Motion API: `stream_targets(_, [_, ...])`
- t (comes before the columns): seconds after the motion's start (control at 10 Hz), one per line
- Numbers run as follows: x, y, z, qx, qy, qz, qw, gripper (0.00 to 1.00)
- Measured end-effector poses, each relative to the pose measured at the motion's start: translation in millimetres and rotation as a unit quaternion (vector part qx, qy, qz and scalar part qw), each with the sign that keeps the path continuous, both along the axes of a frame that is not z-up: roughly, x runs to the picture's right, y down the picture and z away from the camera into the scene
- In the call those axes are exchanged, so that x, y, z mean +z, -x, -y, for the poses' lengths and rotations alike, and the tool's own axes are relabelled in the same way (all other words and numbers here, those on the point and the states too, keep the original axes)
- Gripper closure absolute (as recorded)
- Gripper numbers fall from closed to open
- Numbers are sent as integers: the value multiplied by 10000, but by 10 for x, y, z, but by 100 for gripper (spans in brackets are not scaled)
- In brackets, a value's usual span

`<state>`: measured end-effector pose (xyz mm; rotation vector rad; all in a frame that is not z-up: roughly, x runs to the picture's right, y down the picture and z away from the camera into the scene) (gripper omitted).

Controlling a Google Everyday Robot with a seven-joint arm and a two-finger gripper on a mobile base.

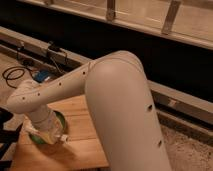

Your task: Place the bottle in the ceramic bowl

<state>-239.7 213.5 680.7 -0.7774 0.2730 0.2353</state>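
The green ceramic bowl (59, 121) sits on the wooden table (85, 127) at the lower left. Only its rim shows around my arm's white wrist. My gripper (47, 134) points down right over the bowl and is mostly hidden by the wrist. A small white end (63, 137) sticks out beside the wrist at the bowl's near right rim. I cannot tell whether it is the bottle. Nothing else shows of the bottle.
My big white arm (120, 105) fills the middle of the view and hides much of the table. A blue box (42, 76) and black cables (12, 75) lie on the floor at the left. A dark ledge and railing run along the back. A dark object (6, 131) stands at the table's left edge.
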Motion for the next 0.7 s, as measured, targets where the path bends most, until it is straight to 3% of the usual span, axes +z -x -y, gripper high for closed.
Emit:
stream_targets(0.1, [-4, 10, -5, -9, 1, 8, 10000, 44])
stream_targets(0.2, [-4, 10, -4, -8, 1, 7, 10000, 46])
stream_targets(0.4, [4, 6, 16, -34, -37, 7, 10000, 63])
stream_targets(0.6, [54, 137, 174, -102, -196, 242, 9995, 82])
stream_targets(0.7, [74, 182, 213, -105, -203, 325, 9992, 84])
